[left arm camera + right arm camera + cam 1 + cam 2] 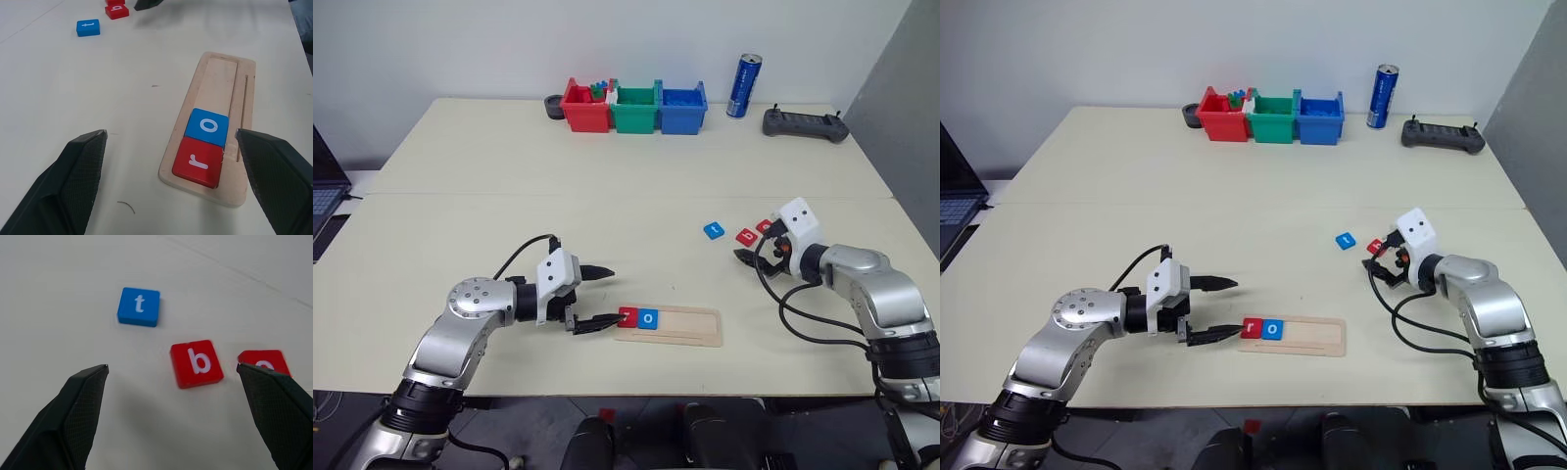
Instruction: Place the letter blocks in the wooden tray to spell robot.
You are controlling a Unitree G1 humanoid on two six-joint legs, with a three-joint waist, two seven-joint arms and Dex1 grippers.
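Red "r" tile (199, 161) and blue "o" tile (208, 127) sit in the pale wooden tray (218, 81).
Blue "t" tile (139, 306), red "b" tile (196, 363) lie loose; left gripper (595, 297) and right gripper (181, 416) both spread, empty.

Pale matt wooden tray (215, 88); smooth glossy letter blocks (200, 161); textured black fingers (73, 181)

- Both arms are built of rounded silver-grey metal shells with black joints between the segments.
- A white boxy housing sits at each wrist.
- Black cables loop loosely outside each forearm.
- The left gripper (597, 297) and right gripper (180, 423) each carry two tapering black fingers with cross-hatched pads.
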